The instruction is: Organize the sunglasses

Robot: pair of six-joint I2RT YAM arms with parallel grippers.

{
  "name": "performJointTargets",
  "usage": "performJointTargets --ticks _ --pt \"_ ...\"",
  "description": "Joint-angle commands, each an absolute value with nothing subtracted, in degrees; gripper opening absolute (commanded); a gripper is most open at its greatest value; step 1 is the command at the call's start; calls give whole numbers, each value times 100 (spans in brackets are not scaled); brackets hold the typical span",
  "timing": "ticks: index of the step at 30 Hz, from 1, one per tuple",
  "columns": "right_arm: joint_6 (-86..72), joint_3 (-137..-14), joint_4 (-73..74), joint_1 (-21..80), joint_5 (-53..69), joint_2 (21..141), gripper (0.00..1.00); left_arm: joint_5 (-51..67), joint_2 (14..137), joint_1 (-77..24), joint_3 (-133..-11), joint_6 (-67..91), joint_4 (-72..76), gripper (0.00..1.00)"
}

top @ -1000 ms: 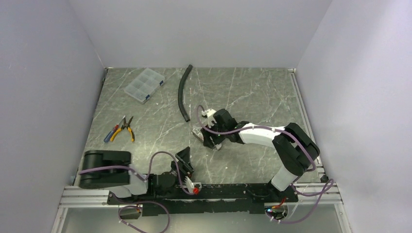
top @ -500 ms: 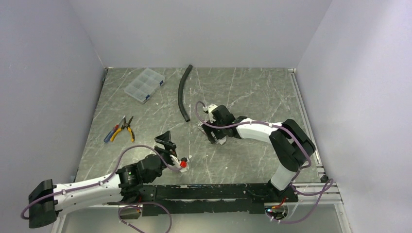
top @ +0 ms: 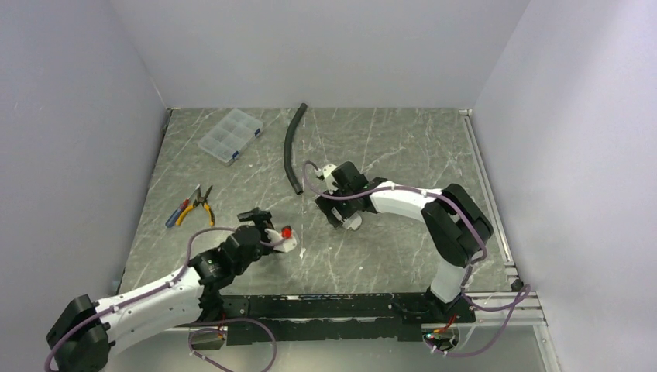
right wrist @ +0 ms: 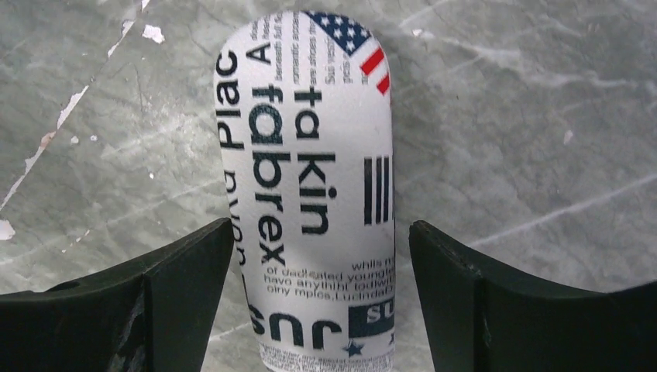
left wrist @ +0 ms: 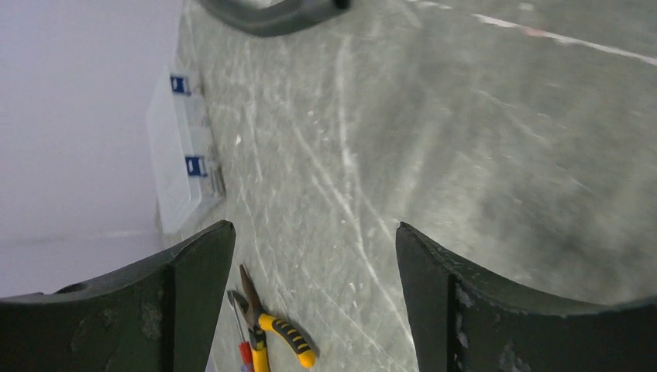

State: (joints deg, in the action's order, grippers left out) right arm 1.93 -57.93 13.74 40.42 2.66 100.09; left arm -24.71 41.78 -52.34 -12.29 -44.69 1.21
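Note:
The sunglasses show in no view. A flat grey-white pouch (right wrist: pixel 310 178) with black print and a flag corner lies on the table. It sits between the spread fingers of my right gripper (right wrist: pixel 321 229), which is open and hangs just above it. In the top view my right gripper (top: pixel 335 214) is at the table's middle and covers the pouch. My left gripper (top: pixel 256 217) is open and empty over the left-centre of the table. In its wrist view the left gripper (left wrist: pixel 314 226) has bare table and, farther off, the pliers between its fingers.
Yellow-handled pliers (top: pixel 194 208) lie at the left, also in the left wrist view (left wrist: pixel 275 333). A clear compartment box (top: pixel 229 135) sits at the back left, also in the left wrist view (left wrist: pixel 182 155). A black hose (top: pixel 291 151) lies behind the right gripper.
My left arm has unfolded from the near edge and reached forward over the table's left-centre. My right gripper has shifted slightly back and stays open over the pouch.

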Motion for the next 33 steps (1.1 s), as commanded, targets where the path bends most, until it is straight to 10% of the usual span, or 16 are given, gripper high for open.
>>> performJointTargets --ticks 1,8,17,22,30,33 --pt "431 -6278 1585 4020 402 10296 79 -1776 4196 -4398 -1775 -3748 -178 81" --pt "-443 -6132 1314 3282 -202 10200 34 -789 4588 -2753 -2222 -3138 -485 93" --pt "-1274 -6283 937 2106 -761 10455 31 -653 6191 -1815 -3033 -2623 -551 95" --pt "-1431 -6485 960 1824 -786 10829 45 11 6828 -841 -3707 -2142 -1050 95" --pt "-1382 -6345 827 1725 -656 10641 99 1165 7184 471 -3915 -1305 -662 95" --pt "-1236 -6344 757 1727 -496 10444 100 1294 7102 754 -3570 -989 25 95"
